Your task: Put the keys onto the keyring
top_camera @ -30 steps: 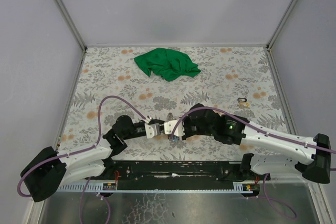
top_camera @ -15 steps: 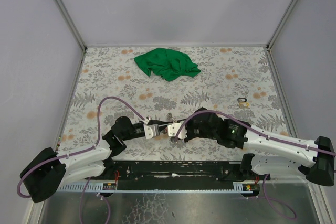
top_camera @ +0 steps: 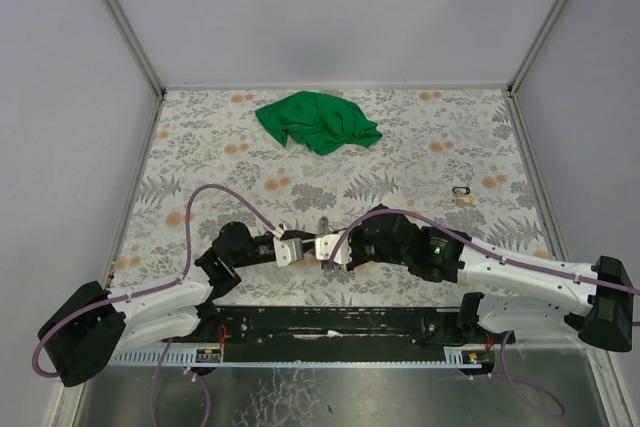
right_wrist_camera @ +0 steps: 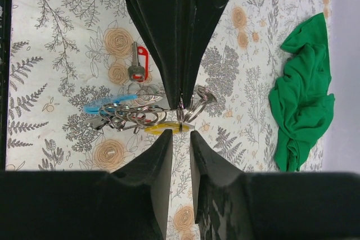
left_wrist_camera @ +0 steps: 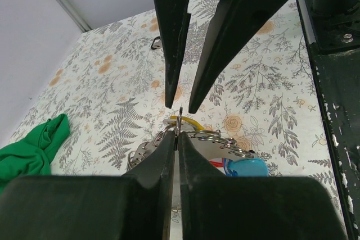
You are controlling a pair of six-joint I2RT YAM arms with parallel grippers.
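Top external view: both arms lie low over the near middle of the surface, wrists turned toward each other, tips almost meeting.
Surface (top_camera: pixel 200 147): floral-patterned sheet, walled on three sides.
Right arm (top_camera: pixel 520 272): reaches in from the near right corner.
Left arm (top_camera: pixel 160 307): reaches in from the near left corner, with a purple cable looping over it.
Green cloth (top_camera: pixel 318 122): crumpled, at the far middle of the surface, well apart from both arms.
Left fingers (left_wrist_camera: pixel 160 161): pressed together, pinching a thin metal ring at one end of the keyring, held edge-on between the tips.
Right fingers (right_wrist_camera: pixel 157 161): parted by a narrow gap, holding nothing; their tips stand just beside the pinched ring, facing the left tips.
Keyring (right_wrist_camera: pixel 132 113): chain of grey metal loops, hanging in the air from the left fingers, its free end dangling below the pinch.
Red-tagged key (right_wrist_camera: pixel 136 64): hanging in the air with the loops; whether it is threaded cannot be told.
Blue-tagged key (right_wrist_camera: pixel 101 107): at the dangling end of the loops, touching them.
Yellow piece (right_wrist_camera: pixel 163 129): lies against the loops near the pinch.
Dark-and-yellow item (top_camera: pixel 461 193): alone at the right of the surface.
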